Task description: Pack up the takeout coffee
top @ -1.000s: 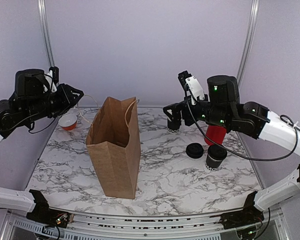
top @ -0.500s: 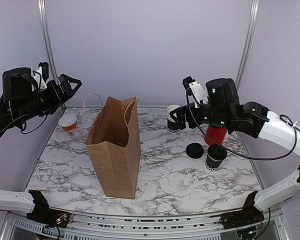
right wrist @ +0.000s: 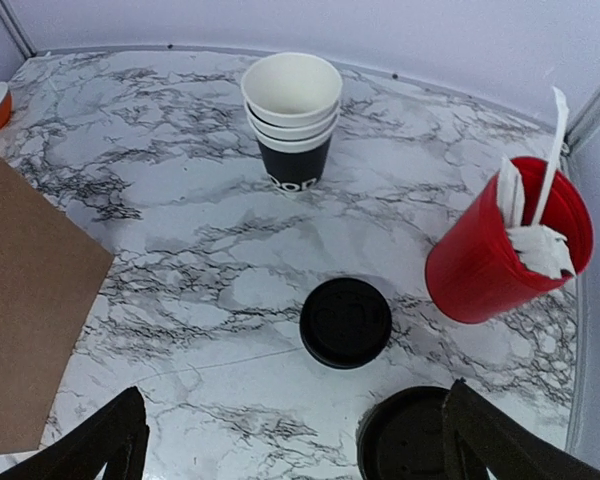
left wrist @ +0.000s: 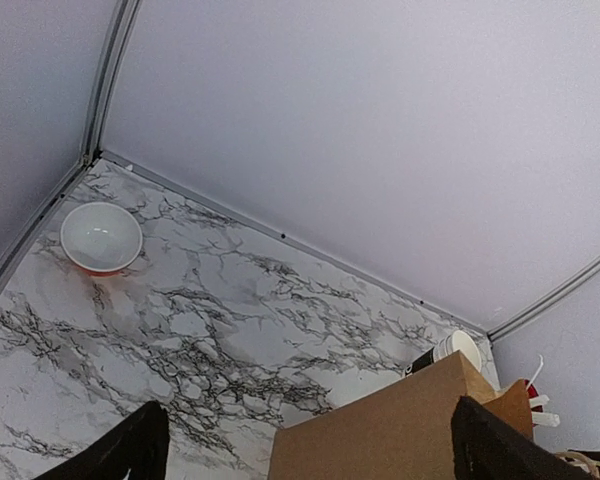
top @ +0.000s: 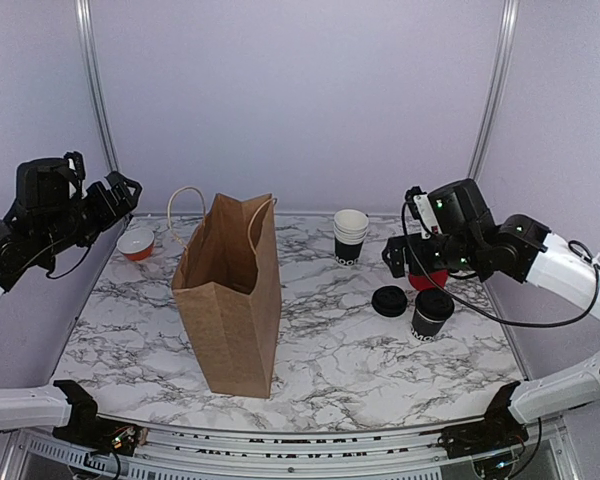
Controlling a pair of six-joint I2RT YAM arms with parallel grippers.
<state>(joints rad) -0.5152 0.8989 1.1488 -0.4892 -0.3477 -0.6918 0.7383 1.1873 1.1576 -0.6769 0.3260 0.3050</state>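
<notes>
The takeout coffee [top: 432,313], a small black cup with a black lid, stands at the right of the table beside the red holder [top: 435,276]. In the right wrist view the takeout coffee [right wrist: 410,450] sits low, just inside the right finger. My right gripper [top: 398,264] hovers open above it and the lids, with nothing between its fingers [right wrist: 100,445]. The brown paper bag [top: 230,300] stands open and upright at centre left. My left gripper [top: 118,192] hangs open and empty, high at the far left, apart from the bag [left wrist: 400,430].
A stack of lidless white-rimmed black cups [top: 350,237] stands at the back. A low pile of black lids [right wrist: 345,322] lies left of the coffee. An orange bowl [top: 135,244] sits at the back left. The bag's string handle [top: 183,200] loops up on its left.
My left gripper has opened and pulled back to the left, away from the bag's handle. The right arm swung right and lower, from beside the cup stack to over the lids and coffee.
</notes>
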